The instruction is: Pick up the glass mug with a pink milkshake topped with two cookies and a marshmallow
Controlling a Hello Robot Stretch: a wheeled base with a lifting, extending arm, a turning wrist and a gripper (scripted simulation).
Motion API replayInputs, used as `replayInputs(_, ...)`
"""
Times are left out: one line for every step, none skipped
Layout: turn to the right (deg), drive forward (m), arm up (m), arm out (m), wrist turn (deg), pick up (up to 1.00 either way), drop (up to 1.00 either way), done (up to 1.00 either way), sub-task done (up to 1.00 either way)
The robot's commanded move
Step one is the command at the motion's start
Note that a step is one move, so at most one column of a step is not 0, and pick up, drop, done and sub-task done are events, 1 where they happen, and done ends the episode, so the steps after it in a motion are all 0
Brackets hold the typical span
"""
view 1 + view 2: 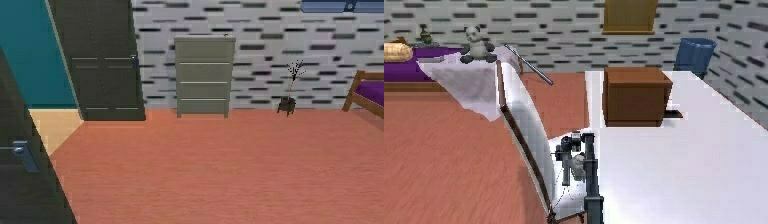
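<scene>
Search looks like the step in hand. The gripper (566, 152) hangs at the edge of the white table (684, 150), and I cannot tell whether it holds anything. Which way the mug lies from it I cannot tell either. A brown cabinet (637, 95) stands farther out on the tabletop, well apart from the gripper; I would look around and behind that before reaching.
</scene>
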Motion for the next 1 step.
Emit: replayInputs(0.0,0.00,0.00,0.00,45.0,0.00,0.00,0.00,0.00)
